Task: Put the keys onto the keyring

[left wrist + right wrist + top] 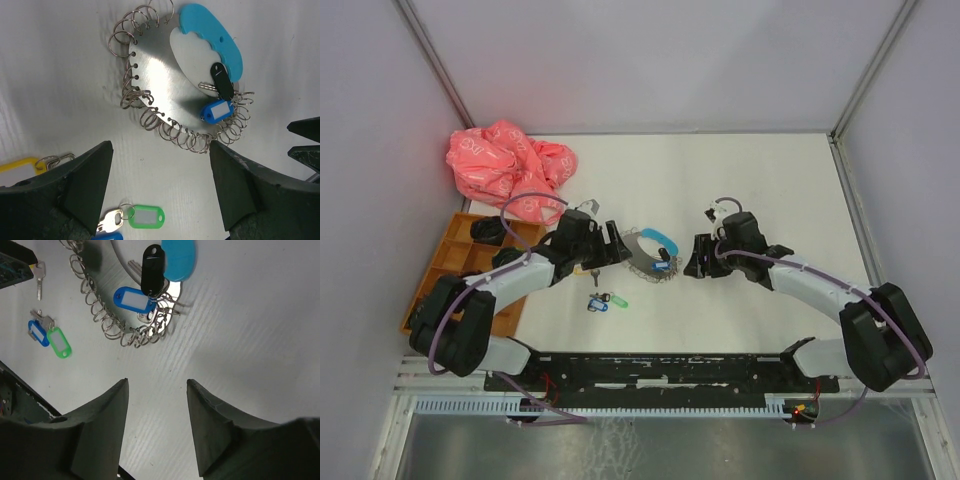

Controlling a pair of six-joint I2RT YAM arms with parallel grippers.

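While the blue-tagged key (216,111) seemingly hangs on the keyring (160,75), the green-tagged key (146,217) and yellow-tagged key (17,167) lie loose; left tool (160,150) and right tool (157,385) gape empty.

White arm links (520,275), black joints (455,325), purple cables (528,195); dark matte wedge jaws.

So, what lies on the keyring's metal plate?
On the keyring's plate: a black tag and a blue tag. A key blade shows beside the black tag; the rest is covered.
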